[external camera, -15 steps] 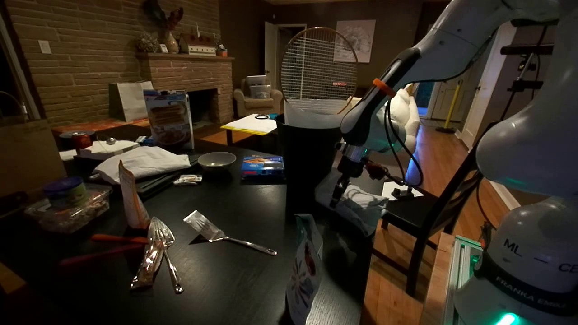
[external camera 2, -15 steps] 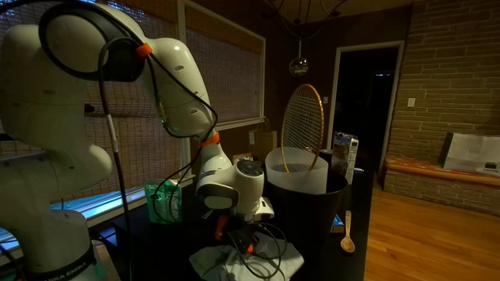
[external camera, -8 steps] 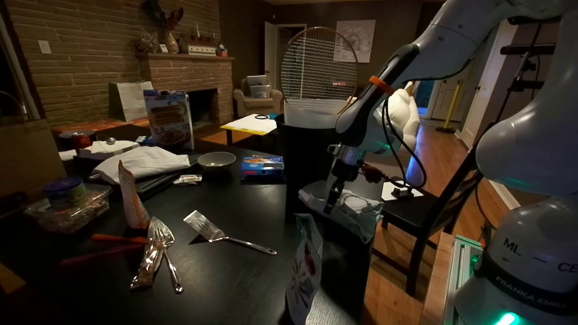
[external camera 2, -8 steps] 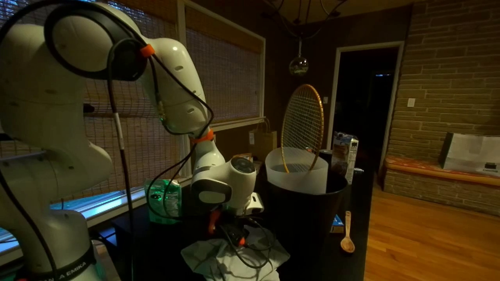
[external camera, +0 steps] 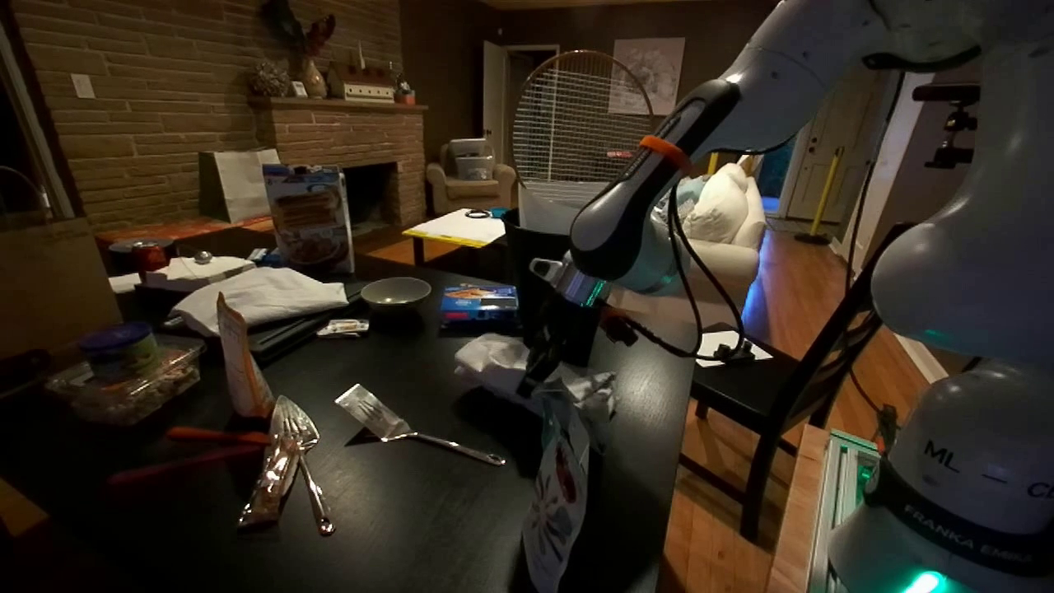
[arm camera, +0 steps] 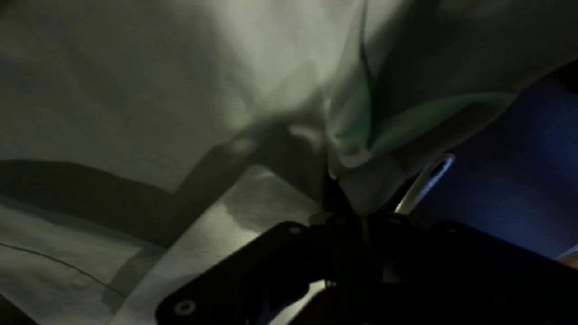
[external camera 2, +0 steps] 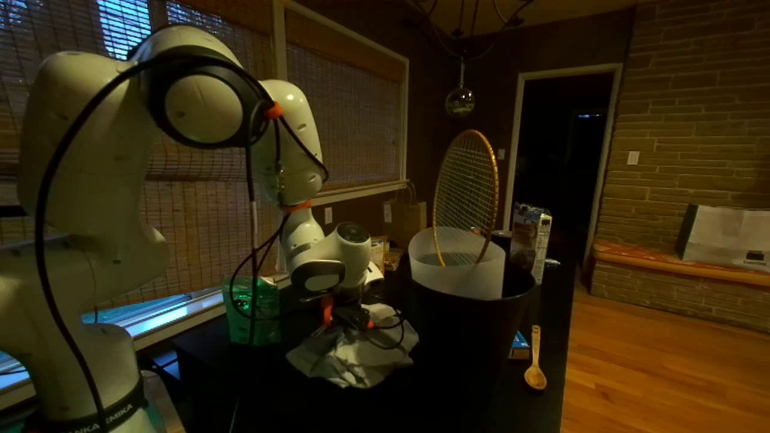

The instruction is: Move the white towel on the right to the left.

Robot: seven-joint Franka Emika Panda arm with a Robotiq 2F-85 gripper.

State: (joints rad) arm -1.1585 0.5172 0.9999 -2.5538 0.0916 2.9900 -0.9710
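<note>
The white towel point(external camera: 494, 361) is crumpled and bunched in my gripper point(external camera: 533, 380) over the dark table, between the black bin and the standing pouch. In an exterior view the towel point(external camera 2: 355, 355) spreads out below the wrist. In the wrist view the towel point(arm camera: 271, 54) fills most of the picture. There the gripper point(arm camera: 352, 221) is shut with a fold of towel pinched between its dark fingertips. The exact grip edge is in shadow. A second white cloth point(external camera: 259, 298) lies at the far left of the table.
A black bin point(external camera 2: 469, 337) holding a racket point(external camera 2: 466, 198) stands beside the arm. A pouch point(external camera: 556, 494) stands at the front. A metal spatula point(external camera: 379, 412), a bowl point(external camera: 395, 293) and a blue box point(external camera: 479, 305) lie left of the towel. A chair point(external camera: 774, 395) is at right.
In the exterior view with the spatula, the gripper and towel have moved left, away from the table's right edge. In the view with the window, they have moved farther back. The gripper stays on the towel.
</note>
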